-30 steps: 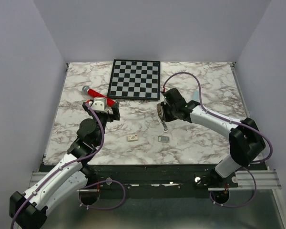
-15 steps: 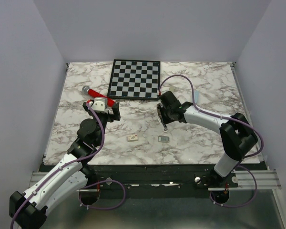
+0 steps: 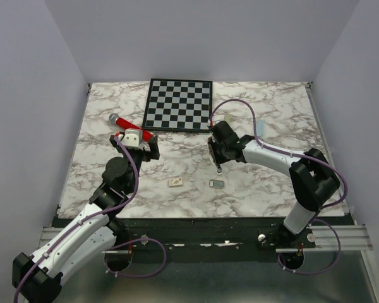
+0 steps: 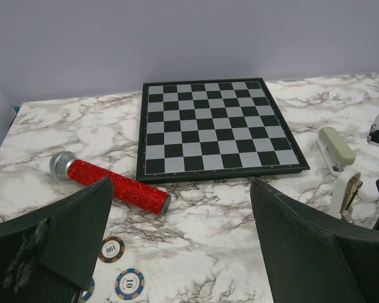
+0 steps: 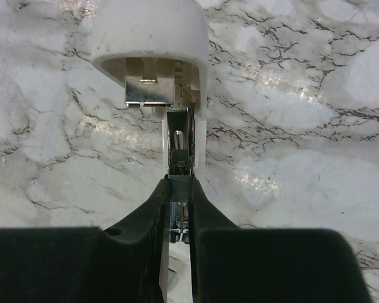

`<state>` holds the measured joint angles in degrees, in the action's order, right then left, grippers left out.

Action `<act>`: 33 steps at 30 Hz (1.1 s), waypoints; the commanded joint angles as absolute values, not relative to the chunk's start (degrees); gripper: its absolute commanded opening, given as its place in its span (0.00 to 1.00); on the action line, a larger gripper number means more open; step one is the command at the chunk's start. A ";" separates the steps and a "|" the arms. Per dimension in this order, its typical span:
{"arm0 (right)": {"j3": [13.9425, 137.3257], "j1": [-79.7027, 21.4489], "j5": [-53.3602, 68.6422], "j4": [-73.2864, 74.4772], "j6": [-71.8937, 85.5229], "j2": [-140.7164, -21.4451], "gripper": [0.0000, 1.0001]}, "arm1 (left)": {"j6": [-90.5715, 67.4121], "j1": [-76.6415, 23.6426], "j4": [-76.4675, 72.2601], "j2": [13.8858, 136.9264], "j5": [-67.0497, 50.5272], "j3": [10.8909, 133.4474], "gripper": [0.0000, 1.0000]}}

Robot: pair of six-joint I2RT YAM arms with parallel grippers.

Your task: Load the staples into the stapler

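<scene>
Presently the right fingers (image 5: 159,211) are nearly closed, pinching the staples at the hinged-open stapler (image 5: 150,38). The staples (image 3: 216,183) are off the counter (image 3: 265,189), held by the right fingers. The left fingers (image 4: 76,227) are spread wide and hold nothing, near a red microphone (image 4: 117,186).

Marble table (image 3: 271,183): chessboard (image 3: 179,105), red microphone (image 4: 110,186), 3 poker chips (image 4: 112,249), small beige tile (image 3: 175,182).

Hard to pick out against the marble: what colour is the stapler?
The stapler is off-white, with bare silvery metal inside; clearest in the right wrist view.
</scene>
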<state>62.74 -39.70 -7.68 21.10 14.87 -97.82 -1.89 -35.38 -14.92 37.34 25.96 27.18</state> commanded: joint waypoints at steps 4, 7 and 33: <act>63.37 -40.08 -8.17 19.95 14.15 -98.79 0.20 | -1.49 -35.60 -15.64 37.00 26.63 26.37 0.98; 63.19 -39.99 -8.70 20.13 14.24 -98.88 0.19 | -1.41 -35.60 -15.64 36.91 26.63 26.28 0.97; 61.26 -39.99 -7.82 21.53 14.94 -98.35 0.19 | -1.58 -35.68 -15.56 36.91 26.28 26.28 0.98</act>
